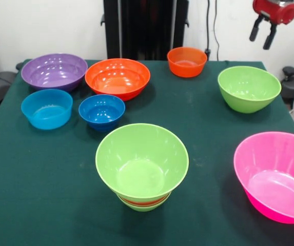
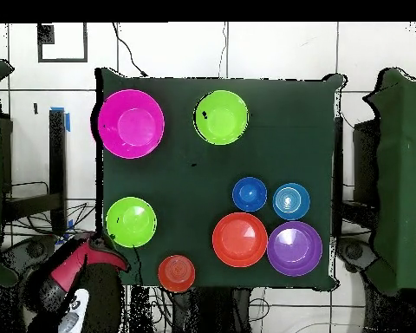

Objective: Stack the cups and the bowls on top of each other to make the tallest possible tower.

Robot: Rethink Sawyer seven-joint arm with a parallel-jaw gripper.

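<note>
The tower [image 1: 142, 163] stands at the table's near middle: a wide lime green bowl on an orange band and a small green base. It also shows in the overhead view [image 2: 221, 117]. Loose on the table are a pink bowl [image 1: 275, 174], a lime green bowl [image 1: 249, 88], a small orange bowl [image 1: 187, 61], a large orange bowl [image 1: 117, 78], a purple bowl [image 1: 54, 72], a light blue bowl [image 1: 46, 108] and a dark blue bowl [image 1: 101, 111]. My gripper [image 1: 261, 35] hangs open and empty high at the far right, above and behind the lime green bowl.
The green table [image 1: 44, 195] drops off at its right edge just past the pink bowl. The black pedestal [image 1: 145, 28] stands behind the large orange bowl. In the overhead view my red arm [image 2: 81, 262] lies off the table's corner beside the loose green bowl [image 2: 131, 222].
</note>
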